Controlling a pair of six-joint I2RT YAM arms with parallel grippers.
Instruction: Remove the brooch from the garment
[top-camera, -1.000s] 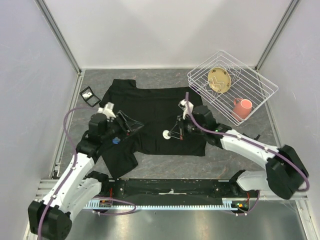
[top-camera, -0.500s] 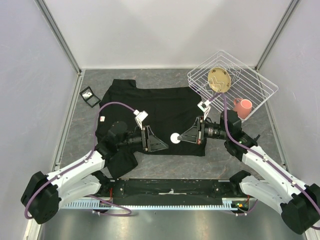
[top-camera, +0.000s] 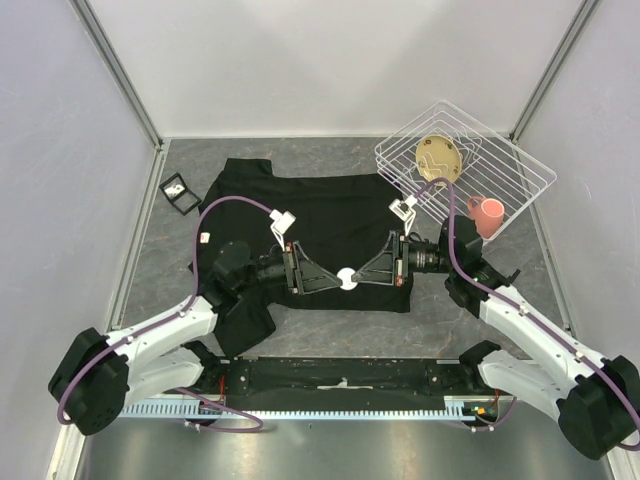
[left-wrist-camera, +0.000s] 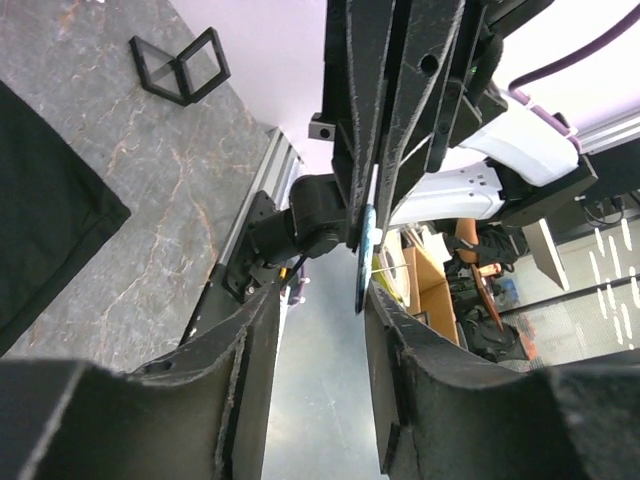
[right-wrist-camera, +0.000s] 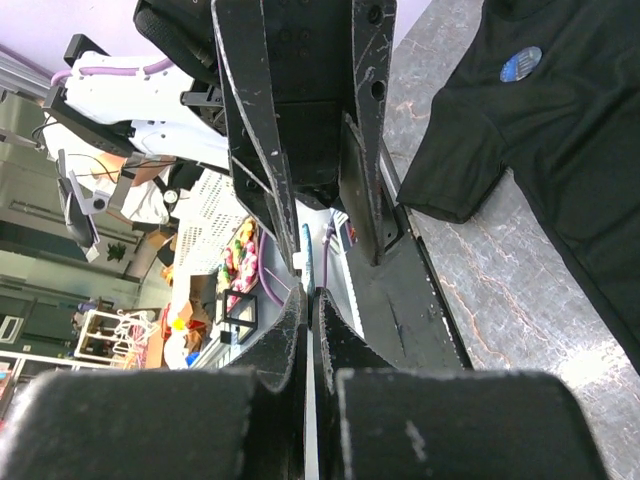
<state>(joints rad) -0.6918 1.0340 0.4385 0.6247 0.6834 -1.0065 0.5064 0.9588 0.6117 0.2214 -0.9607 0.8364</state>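
The garment (top-camera: 330, 205) is a black T-shirt spread flat on the grey table; it also shows in the wrist views (left-wrist-camera: 40, 200) (right-wrist-camera: 560, 130). Above its lower hem my right gripper (top-camera: 356, 279) is shut on the brooch (top-camera: 346, 280), a thin round disc, white from above. The wrist views show the brooch edge-on (left-wrist-camera: 362, 250) (right-wrist-camera: 306, 250). My left gripper (top-camera: 336, 284) faces it from the left, open (left-wrist-camera: 320, 300), its fingers on either side of the disc with a gap left. A small blue round piece (right-wrist-camera: 521, 63) lies on the garment near a sleeve.
A white wire basket (top-camera: 400, 170) stands tilted at the back right with a tan plate (top-camera: 438, 160) and a pink mug (top-camera: 486, 215) in it. A small black frame stand (top-camera: 180, 192) sits by the left wall. Both arms reach over the shirt's lower half.
The right gripper has lifted the white disc off the shirt. The left arm swung from the sleeve to the middle, met the disc, and its jaws have narrowed around it.
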